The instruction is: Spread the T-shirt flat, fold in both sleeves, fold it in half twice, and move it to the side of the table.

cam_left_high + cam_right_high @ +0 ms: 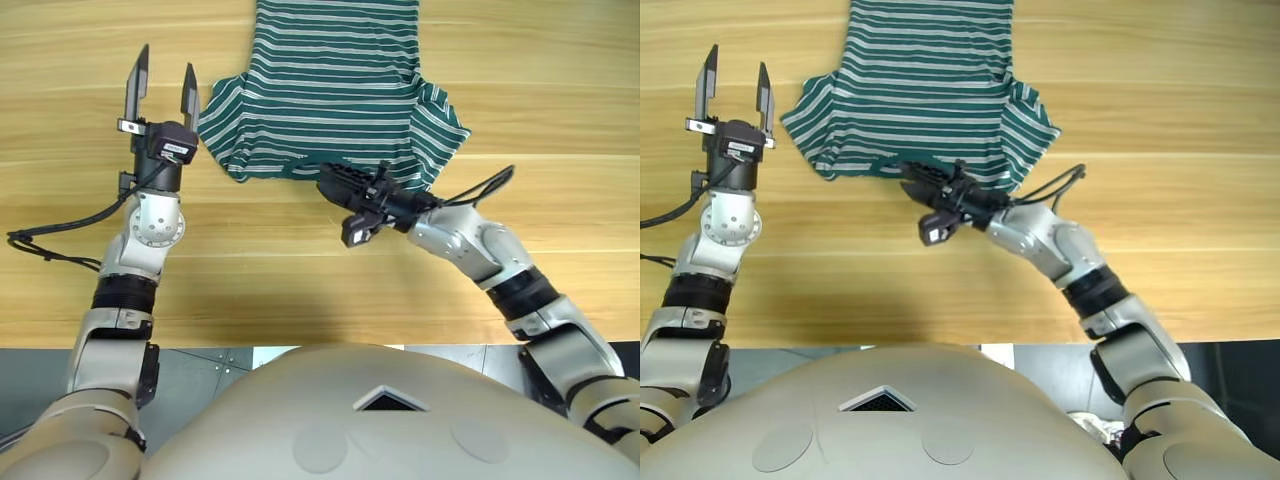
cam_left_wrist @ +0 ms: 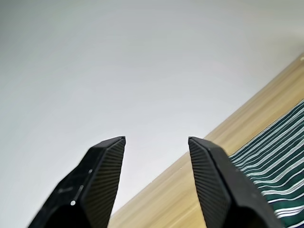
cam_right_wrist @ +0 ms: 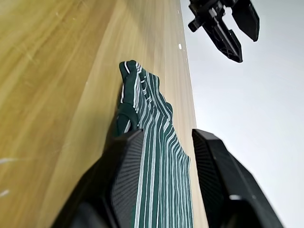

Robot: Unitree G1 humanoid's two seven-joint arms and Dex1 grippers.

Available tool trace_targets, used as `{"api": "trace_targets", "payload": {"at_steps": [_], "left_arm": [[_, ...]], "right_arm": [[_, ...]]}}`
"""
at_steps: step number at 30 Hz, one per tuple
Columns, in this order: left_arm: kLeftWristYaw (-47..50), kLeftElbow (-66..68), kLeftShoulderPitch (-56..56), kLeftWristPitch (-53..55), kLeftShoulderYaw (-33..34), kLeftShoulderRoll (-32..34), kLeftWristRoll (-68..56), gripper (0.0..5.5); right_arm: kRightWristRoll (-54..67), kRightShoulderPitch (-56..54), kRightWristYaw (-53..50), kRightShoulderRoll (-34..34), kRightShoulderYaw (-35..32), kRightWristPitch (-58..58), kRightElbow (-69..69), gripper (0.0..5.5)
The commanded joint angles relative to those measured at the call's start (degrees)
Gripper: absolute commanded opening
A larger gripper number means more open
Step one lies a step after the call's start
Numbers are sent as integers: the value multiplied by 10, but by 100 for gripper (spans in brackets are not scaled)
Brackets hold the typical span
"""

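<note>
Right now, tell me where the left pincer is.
In the left eye view the left pincer is on the robot's left, open and empty, over the wooden table, just beside the left sleeve of the T-shirt.

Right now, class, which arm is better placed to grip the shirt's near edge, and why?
The right. The right gripper is at the near edge of the shirt with its open fingers empty above the cloth; the left gripper stands open beside the sleeve, clear of the cloth.
</note>
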Motion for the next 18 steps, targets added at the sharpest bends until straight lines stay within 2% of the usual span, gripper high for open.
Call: {"api": "trace_targets", "payload": {"at_steps": [1, 8, 18], "left_arm": [[-7, 15, -11, 5, 0, -12, 16, 245], [-7, 25, -16, 4, 0, -28, 31, 245], [-4, 27, -25, 0, -2, -41, 40, 245]], "right_arm": [[-75, -62, -57, 37, 33, 32, 116, 186], [-102, -102, -96, 54, 64, 32, 219, 186], [-112, -141, -83, 36, 85, 18, 219, 186]]}}
